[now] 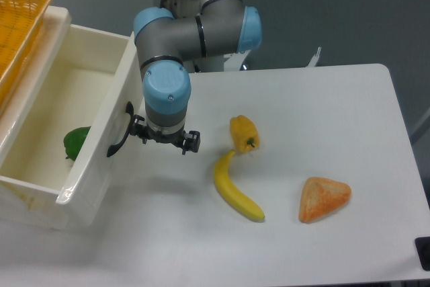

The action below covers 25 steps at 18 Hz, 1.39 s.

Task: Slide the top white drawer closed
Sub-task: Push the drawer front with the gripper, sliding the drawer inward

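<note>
I see the top white drawer (pixel 87 159) in glossy white with a black handle (pixel 119 140), a green pepper (pixel 76 140) inside. The basket (pixel 19 31) is woven orange. On the white table (pixel 322 112): yellow banana (pixel 236 189), yellow-orange pepper (pixel 244 133), orange wedge (pixel 324 199). My arm (pixel 195 28) is grey with light-blue caps; its gripper (pixel 163 140) is black.

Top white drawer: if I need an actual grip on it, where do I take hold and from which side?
On the top white drawer, grip the curved black handle on its front panel. It bows away from the panel, leaving a gap for one jaw. Come from the table side, where the gripper already is, jaws straddling the bar.
</note>
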Tool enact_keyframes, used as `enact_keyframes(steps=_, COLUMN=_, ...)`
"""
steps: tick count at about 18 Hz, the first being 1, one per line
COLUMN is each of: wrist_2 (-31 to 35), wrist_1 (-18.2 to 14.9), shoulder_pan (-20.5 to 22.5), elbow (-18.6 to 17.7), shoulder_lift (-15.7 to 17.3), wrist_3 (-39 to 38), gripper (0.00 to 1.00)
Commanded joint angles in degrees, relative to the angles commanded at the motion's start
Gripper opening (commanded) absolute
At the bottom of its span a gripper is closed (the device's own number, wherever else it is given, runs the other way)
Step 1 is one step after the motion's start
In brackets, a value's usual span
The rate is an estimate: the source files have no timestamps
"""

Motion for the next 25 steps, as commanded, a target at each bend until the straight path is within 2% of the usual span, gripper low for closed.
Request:
enact_keyframes(steps=5, wrist_2=0.0, wrist_1=0.2, shoulder_pan=2.5, elbow=0.4, shoulder_lift=-0.8, wrist_3=2.4, gripper=1.00)
enact_keyframes(steps=11, wrist_2=0.0, wrist_1=2.0, shoulder_pan=2.4, elbow=0.0, shoulder_lift=-2.4, wrist_3=2.1, gripper=1.00)
enact_keyframes(steps=25, wrist_2=-0.2, wrist_1=2.0, shoulder_pan=0.1, elbow=-0.4, shoulder_lift=-3.0, wrist_3=0.4, gripper=1.00)
